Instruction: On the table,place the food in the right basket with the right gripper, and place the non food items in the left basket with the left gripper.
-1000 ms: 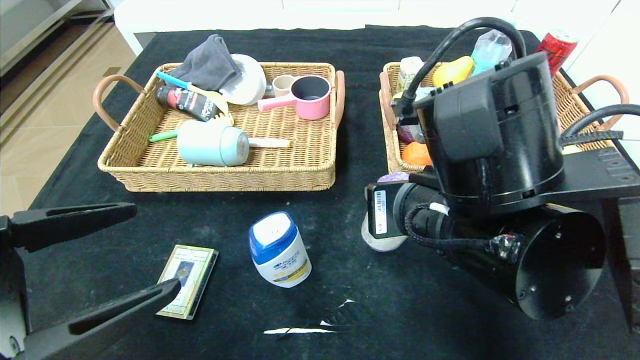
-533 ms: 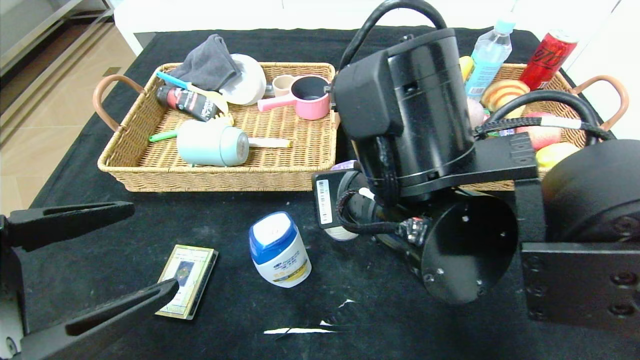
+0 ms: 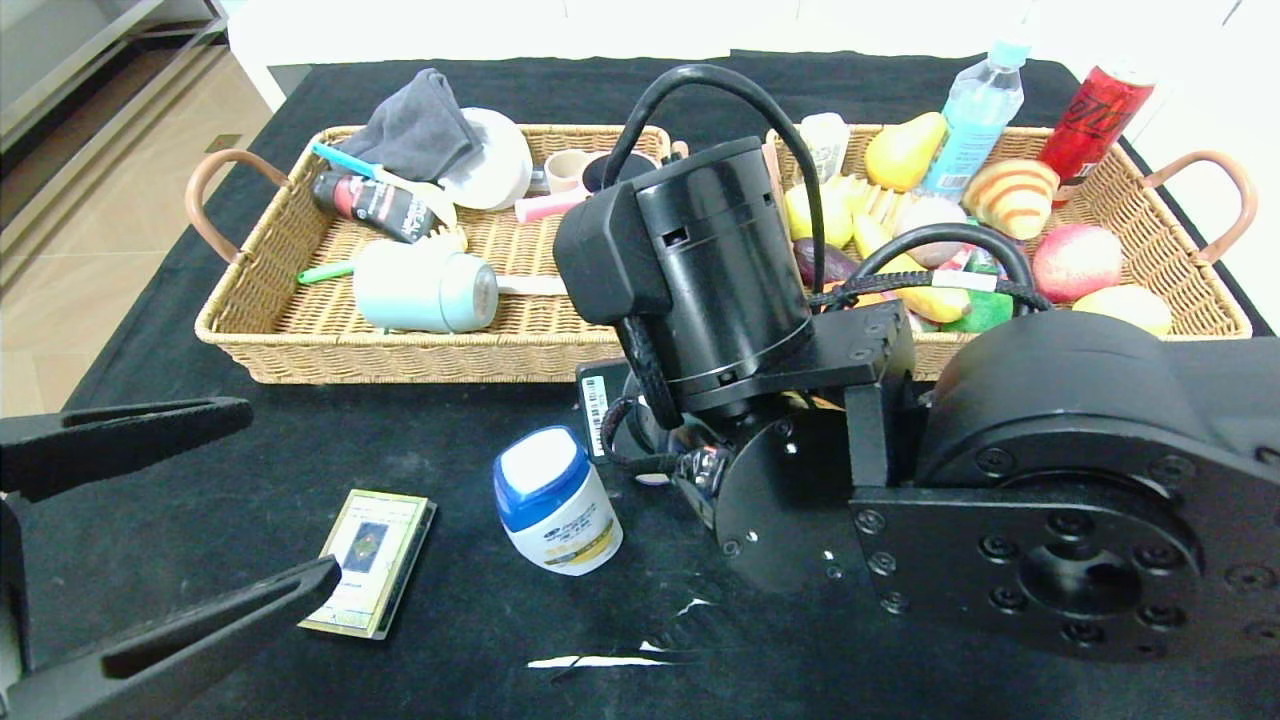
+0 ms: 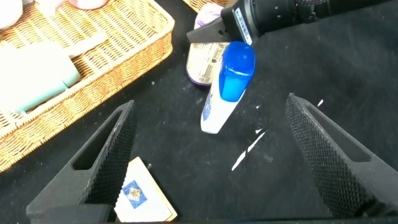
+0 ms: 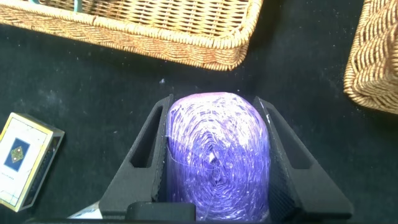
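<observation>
My right gripper (image 5: 214, 104) is shut on a round purple foil-topped tub (image 5: 217, 155), held low over the black cloth just in front of the gap between the two baskets. The tub also shows in the left wrist view (image 4: 202, 62). In the head view the right wrist (image 3: 700, 290) hides the gripper. A white bottle with a blue cap (image 3: 555, 500) stands right beside it. A small card box (image 3: 370, 560) lies flat to its left. My left gripper (image 3: 285, 495) is open and empty at the front left, over the card box.
The left wicker basket (image 3: 450, 350) holds a mint cup, pink pot, dark bottle, grey cloth and white bowl. The right basket (image 3: 1180, 200) holds fruit, bread, a water bottle and a red can. A white tear (image 3: 600, 660) marks the cloth in front.
My right arm has swung left from in front of the right basket, carrying the purple tub, and now sits next to the white bottle. The left arm has barely moved.
</observation>
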